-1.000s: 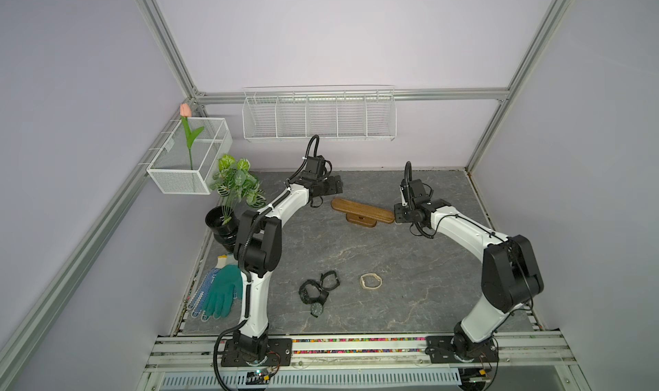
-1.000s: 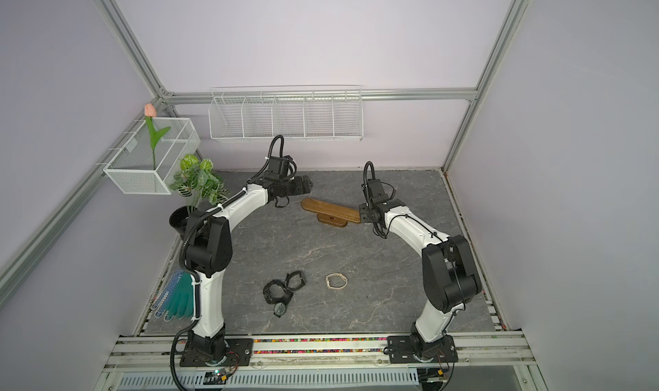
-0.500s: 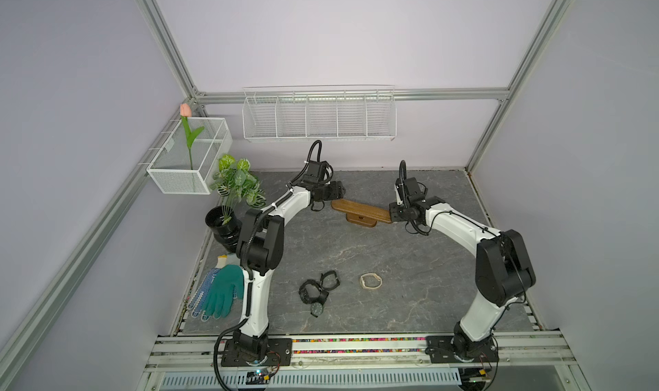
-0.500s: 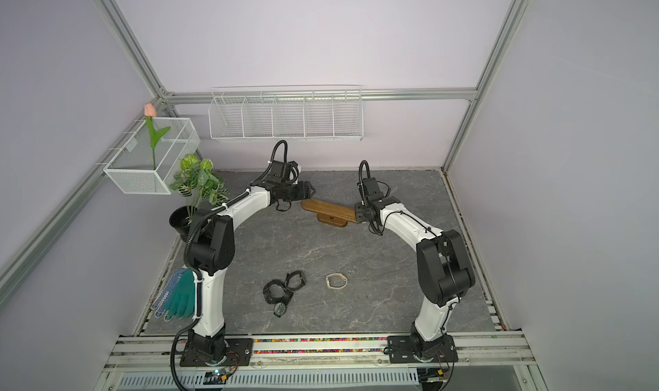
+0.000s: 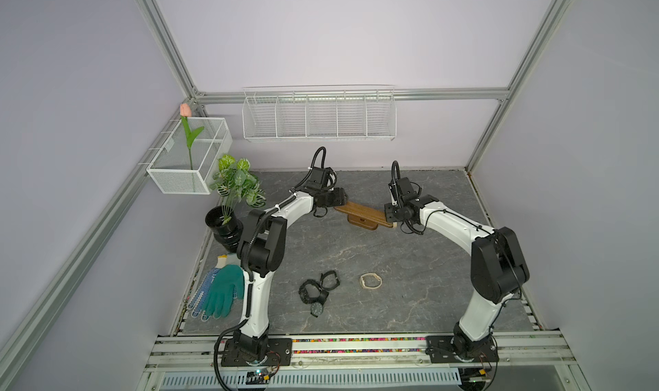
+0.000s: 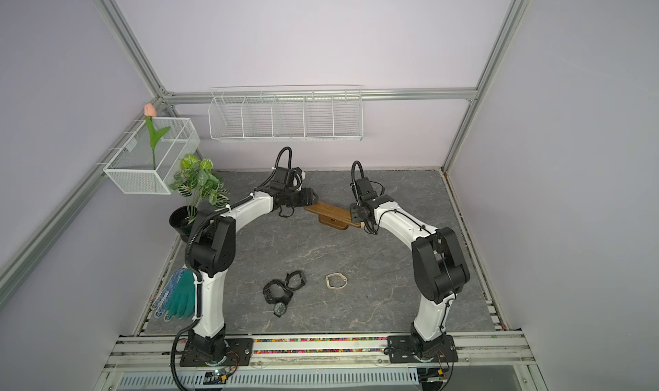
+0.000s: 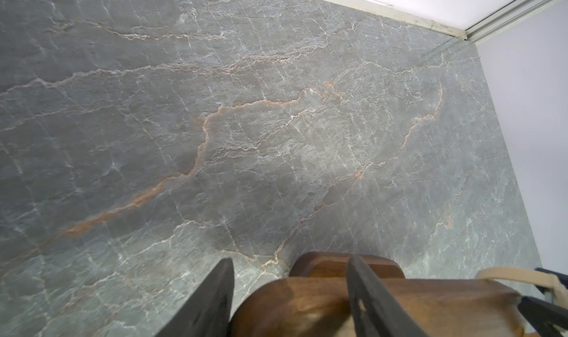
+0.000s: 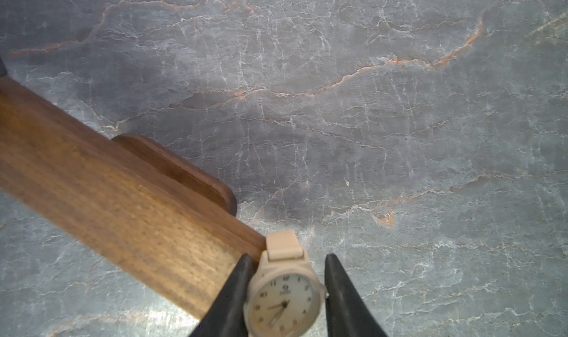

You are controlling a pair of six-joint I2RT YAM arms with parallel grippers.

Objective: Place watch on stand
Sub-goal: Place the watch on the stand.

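The right end effector (image 8: 288,257) grips the watch (image 8: 284,301) by its case, just beside the stand's (image 8: 123,203) end, for threading on; the left end effector (image 7: 290,258), half-open, straddles the other end, likely steadying it.

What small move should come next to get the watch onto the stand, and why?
Probably close the left tool on the end of the stand to steady it: its fingers sit open at that end, while the right tool holds the cream watch at the opposite tip.
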